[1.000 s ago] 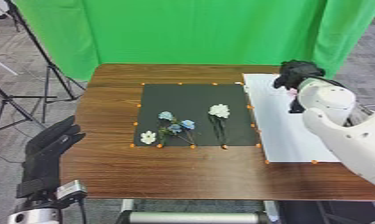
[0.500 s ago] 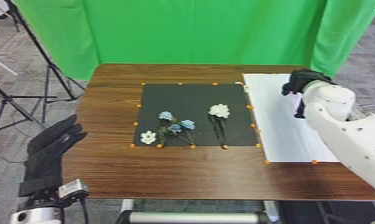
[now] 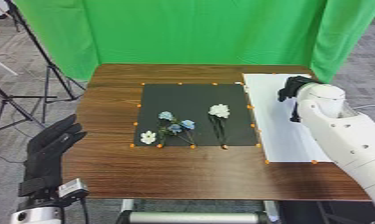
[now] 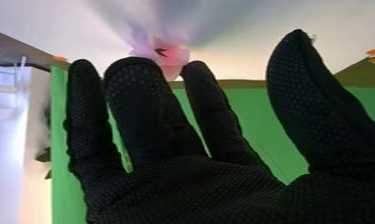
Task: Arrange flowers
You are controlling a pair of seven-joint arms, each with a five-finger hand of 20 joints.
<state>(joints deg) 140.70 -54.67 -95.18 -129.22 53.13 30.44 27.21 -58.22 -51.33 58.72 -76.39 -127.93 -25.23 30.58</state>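
ok so we've got our right hand (image 3: 295,91) over the white sheet (image 3: 281,125), toward the far right corner of the table (image 3: 166,177), fingers pretty much straight and spread. in the right wrist view we see the pink flower (image 4: 168,54) by the fingertips, can't tell if they touch. our left hand (image 3: 48,152) is loose at the left edge. blue flowers (image 3: 166,116) lie on the dark mat (image 3: 188,97), between a small white flower (image 3: 148,137) and a bigger white bloom (image 3: 219,111).

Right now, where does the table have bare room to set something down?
The table is bare between the left hand and black mat; so is the mat's far strip. Blue flowers and white ones crowd its near half.
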